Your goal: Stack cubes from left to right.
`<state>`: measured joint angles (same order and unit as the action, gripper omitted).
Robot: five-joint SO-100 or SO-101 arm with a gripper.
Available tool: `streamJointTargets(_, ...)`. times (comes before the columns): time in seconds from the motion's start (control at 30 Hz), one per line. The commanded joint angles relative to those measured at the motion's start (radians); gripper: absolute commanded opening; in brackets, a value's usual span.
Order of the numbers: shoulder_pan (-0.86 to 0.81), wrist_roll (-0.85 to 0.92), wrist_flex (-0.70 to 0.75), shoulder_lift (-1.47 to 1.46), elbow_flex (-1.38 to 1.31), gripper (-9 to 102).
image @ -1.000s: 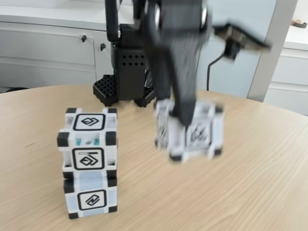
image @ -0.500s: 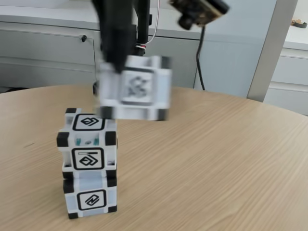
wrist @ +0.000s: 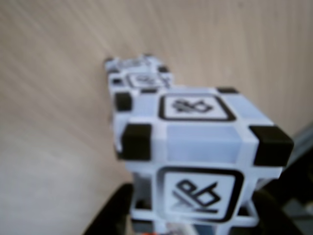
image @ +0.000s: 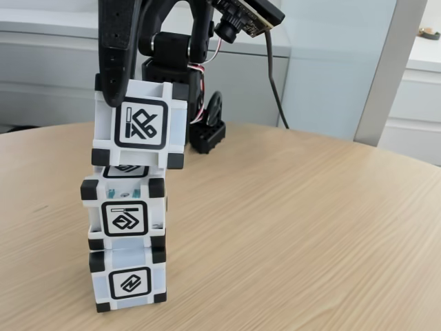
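In the fixed view, two cubes stand stacked on the table [image: 296, 227] at about 8 o'clock in the frame: the bottom cube [image: 129, 281] rests on the wood and the middle cube [image: 125, 215] sits on it, shifted slightly toward 9 o'clock. The top cube [image: 140, 124] is at 12 o'clock from the middle cube, directly over it and offset a little toward 3 o'clock. Its lower edge meets or nearly meets the middle cube's top; whether it rests there cannot be told.

The gripper [image: 138, 93] comes down from 12 o'clock and is closed on the top cube. One black finger [image: 118, 52] lies against the cube's upper corner at 10 o'clock; the other finger is hidden behind the cube. The arm's base [image: 207, 134] stands on the table behind, at 2 o'clock from the stack. A small camera [image: 247, 17] juts out from the arm toward 2 o'clock, with a cable [image: 274, 83] hanging from it.

In the wrist view, the top cube [wrist: 200, 147] is close to the lens, blurred, with dark fingers [wrist: 110, 215] flanking its lower sides at 7 and 5 o'clock. Past its far edge, toward 11 o'clock, the middle cube [wrist: 134, 81] peeks out below, over the wood grain of the table [wrist: 54, 122].
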<state>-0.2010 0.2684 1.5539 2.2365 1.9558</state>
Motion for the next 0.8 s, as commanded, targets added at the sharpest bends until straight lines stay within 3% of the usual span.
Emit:
streamJointTargets(0.0, -0.012, -0.008, 0.018, 0.012, -0.017, 0)
streamJointTargets(0.5, -0.012, -0.031, 0.018, 0.012, -0.017, 0)
streamJointTargets(0.77, -0.012, 0.017, 0.018, 0.012, -0.003, 20)
